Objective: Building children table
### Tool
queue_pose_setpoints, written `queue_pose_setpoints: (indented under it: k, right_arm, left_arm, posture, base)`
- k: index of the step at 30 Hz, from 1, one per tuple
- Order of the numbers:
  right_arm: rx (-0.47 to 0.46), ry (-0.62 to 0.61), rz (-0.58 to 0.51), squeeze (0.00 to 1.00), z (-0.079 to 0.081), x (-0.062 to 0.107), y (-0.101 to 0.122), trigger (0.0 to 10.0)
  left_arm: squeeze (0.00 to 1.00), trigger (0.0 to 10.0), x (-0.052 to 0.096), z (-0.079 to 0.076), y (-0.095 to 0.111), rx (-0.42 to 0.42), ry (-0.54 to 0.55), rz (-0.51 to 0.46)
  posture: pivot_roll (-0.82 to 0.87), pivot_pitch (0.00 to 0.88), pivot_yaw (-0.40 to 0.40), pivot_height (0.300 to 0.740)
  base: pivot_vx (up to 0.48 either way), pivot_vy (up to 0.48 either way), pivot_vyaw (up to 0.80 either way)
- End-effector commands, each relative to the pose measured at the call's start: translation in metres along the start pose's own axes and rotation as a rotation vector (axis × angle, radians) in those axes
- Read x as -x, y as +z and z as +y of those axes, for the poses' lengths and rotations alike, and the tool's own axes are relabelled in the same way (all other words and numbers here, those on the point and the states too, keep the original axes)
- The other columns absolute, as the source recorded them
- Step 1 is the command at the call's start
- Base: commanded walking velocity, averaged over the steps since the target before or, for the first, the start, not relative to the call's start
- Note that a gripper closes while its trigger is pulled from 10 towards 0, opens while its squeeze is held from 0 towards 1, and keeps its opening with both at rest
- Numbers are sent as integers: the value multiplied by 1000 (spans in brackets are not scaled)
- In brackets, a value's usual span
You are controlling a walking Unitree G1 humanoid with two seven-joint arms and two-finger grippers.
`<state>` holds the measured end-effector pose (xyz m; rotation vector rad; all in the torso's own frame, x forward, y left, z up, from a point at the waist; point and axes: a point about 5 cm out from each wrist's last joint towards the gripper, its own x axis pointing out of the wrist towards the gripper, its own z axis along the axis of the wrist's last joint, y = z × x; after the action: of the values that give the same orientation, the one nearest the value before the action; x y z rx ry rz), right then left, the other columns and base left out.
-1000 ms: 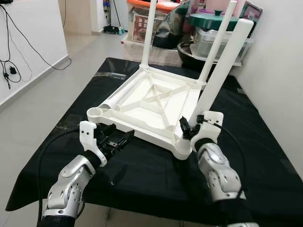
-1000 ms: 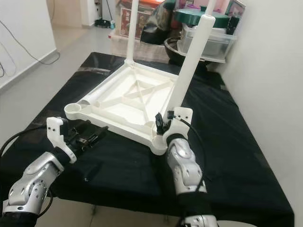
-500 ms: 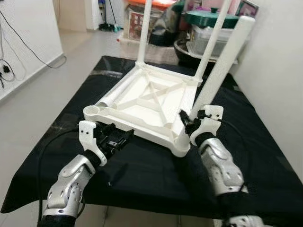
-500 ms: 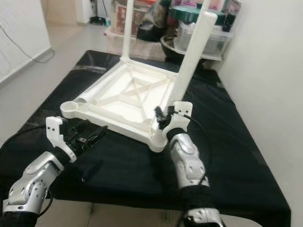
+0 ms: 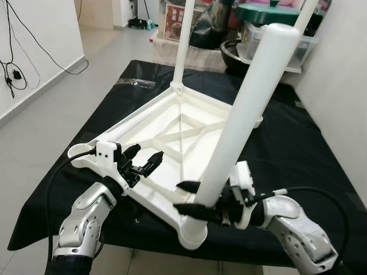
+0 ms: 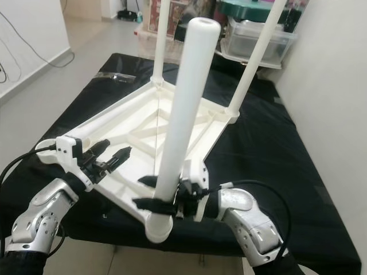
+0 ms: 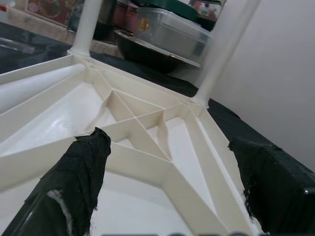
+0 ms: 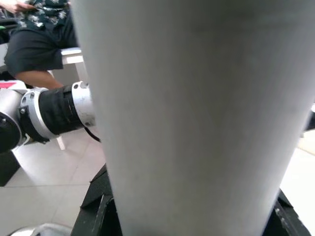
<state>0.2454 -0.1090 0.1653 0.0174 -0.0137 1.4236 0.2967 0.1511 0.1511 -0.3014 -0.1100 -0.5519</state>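
One upturned white table (image 5: 166, 129), three legs (image 5: 243, 123) standing in it, two claws, one black cloth (image 5: 292, 143).

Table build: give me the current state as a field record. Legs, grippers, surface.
tabletop: white, upside down on black cloth
legs fitted: two at far corners
near leg: upright in near corner socket
right gripper: shut on near leg, low on its shaft
left gripper: open, hovering over tabletop's near left edge
left corner socket: no leg in it
background: storage tubs behind table
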Motion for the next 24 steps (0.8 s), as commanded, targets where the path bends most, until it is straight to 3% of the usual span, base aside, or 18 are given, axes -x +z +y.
queue_pose_setpoints:
  k: [1,2,3,4,6,7,9,10,11,12,13,14,15,16,17,19,21,24]
  right_arm:
    - [-56,13,74,0,2,1,-14,0]
    - [-34,-29,83,0,-3,-1,-15,0]
    - [-50,-167,124,0,-19,-3,-18,10000]
    - [-50,-320,121,0,-35,-2,-19,10000]
    - [-57,-417,116,0,-44,0,-20,10000]
    - [-73,-534,93,1000,-54,5,-20,10000]
    - [-73,-534,93,1000,-54,5,-20,10000]
    - [-73,-655,64,1000,-63,13,-17,10000]
    - [-73,-655,64,1000,-63,13,-17,10000]
    - [-56,-752,37,0,-70,20,-14,10000]
    - [-56,-752,37,0,-70,20,-14,10000]
    - [-57,-879,18,0,-78,29,-12,10000]
    - [-57,-879,18,0,-78,29,-12,10000]
    - [-61,-1029,26,0,-86,39,-12,10000]
    - [-61,-1029,26,0,-86,39,-12,10000]
    - [-105,-1351,48,0,-97,61,-18,10000]
    - [-105,-1351,48,0,-97,61,-18,10000]
    - [-165,-1522,27,0,-100,65,-25,10000]
  left_arm:
    - [0,10000,0,-2,-2,2,-5,11]
    - [0,10000,0,-1,-2,1,-5,11]
    - [0,10000,1,-1,-2,1,-2,10]
    - [0,10000,1,-1,-2,1,-2,10]
    - [0,10000,2,-1,-2,1,-1,10]
    - [0,10000,2,-1,-2,1,-3,11]
    - [0,10000,2,-1,-2,1,-3,11]
    - [0,10000,2,-1,-1,2,-5,12]
    - [0,10000,2,-1,-1,2,-5,12]
    - [0,10000,2,-1,-1,3,-6,13]
    - [0,10000,2,-1,-1,3,-6,13]
    - [0,10000,2,-1,-1,3,-7,13]
    - [0,10000,2,-1,-1,3,-7,13]
    - [0,10000,2,-1,-2,2,-6,13]
    - [0,10000,2,-1,-2,2,-6,13]
    - [0,10000,2,-1,-2,1,-2,11]
    - [0,10000,2,-1,-2,1,-2,11]
    - [0,10000,1,0,-2,0,-1,11]
  posture:
    - [96,0,-138,740]
    - [96,0,-138,740]
    - [98,0,-136,740]
    - [95,0,-132,740]
    - [95,0,-132,740]
    - [91,0,-129,740]
    - [91,0,-129,740]
    - [89,0,-128,740]
    - [89,0,-128,740]
    - [89,0,-128,740]
    - [89,0,-128,740]
    - [88,0,-129,740]
    - [88,0,-129,740]
    - [88,0,-132,740]
    - [88,0,-132,740]
    - [86,0,-132,740]
    - [86,0,-132,740]
    - [89,0,-130,740]
  base:
    - [0,0,0]
    - [0,0,0]
    - [0,0,0]
    - [0,0,0]
    - [0,0,0]
    - [0,0,0]
    - [0,0,0]
    - [0,0,0]
    - [0,0,0]
    - [0,0,0]
    - [0,0,0]
    - [0,0,0]
    - [0,0,0]
    - [0,0,0]
    - [0,0,0]
    - [0,0,0]
    - [0,0,0]
    - [0,0,0]
